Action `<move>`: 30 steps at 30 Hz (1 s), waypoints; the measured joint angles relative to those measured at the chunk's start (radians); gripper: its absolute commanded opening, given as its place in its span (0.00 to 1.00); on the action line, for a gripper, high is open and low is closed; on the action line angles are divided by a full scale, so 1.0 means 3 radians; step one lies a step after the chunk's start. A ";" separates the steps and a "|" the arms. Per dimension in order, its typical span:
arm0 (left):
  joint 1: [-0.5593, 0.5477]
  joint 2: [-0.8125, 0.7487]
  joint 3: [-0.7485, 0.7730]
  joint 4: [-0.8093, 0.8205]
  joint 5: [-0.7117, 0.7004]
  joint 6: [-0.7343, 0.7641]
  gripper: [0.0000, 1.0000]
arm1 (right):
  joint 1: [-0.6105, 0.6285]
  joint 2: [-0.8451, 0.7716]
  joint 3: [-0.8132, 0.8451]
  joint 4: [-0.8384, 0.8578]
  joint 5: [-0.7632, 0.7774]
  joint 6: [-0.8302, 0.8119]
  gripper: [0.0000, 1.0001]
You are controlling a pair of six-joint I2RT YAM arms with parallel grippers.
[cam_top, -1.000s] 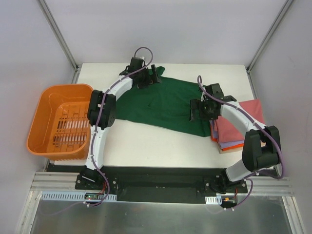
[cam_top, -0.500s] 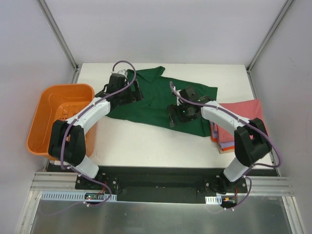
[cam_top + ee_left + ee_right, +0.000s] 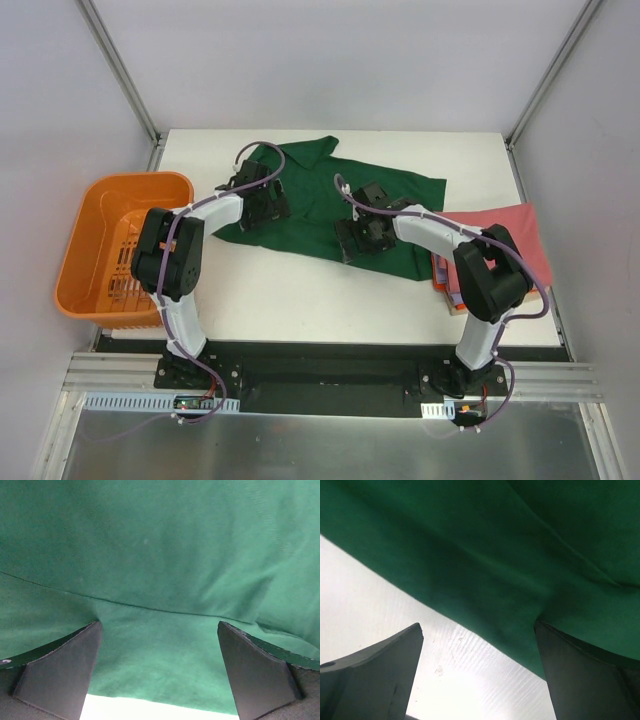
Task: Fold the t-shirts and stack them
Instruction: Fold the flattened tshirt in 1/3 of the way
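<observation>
Green collared t-shirt [image 3: 335,200] lay spread across the upper centre of the worktop [image 3: 300,290], and with the left end effector [image 3: 262,208] and right end effector [image 3: 355,238] both spread wide over its near hem, each probably needed to pinch that edge squarely before folding.

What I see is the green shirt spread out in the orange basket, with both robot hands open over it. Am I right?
Not quite. The green shirt is spread out on the white table, not in the orange basket, which stands to its left, as the top view shows. The left hand and the right hand are open over it.
</observation>
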 measured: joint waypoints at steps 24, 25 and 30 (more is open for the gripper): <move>-0.0132 -0.0851 -0.1006 -0.0399 -0.0010 -0.0483 0.99 | -0.0033 -0.0247 -0.0534 0.0018 0.0701 0.0834 0.96; -0.0158 -0.0907 -0.1064 -0.0412 -0.0010 -0.0510 0.99 | -0.0027 -0.0263 -0.0589 0.0028 0.0701 0.0855 0.96; -0.0215 -0.1174 -0.1314 -0.0468 -0.0017 -0.0619 0.99 | -0.0004 -0.0437 -0.0799 0.0031 0.0711 0.0899 0.96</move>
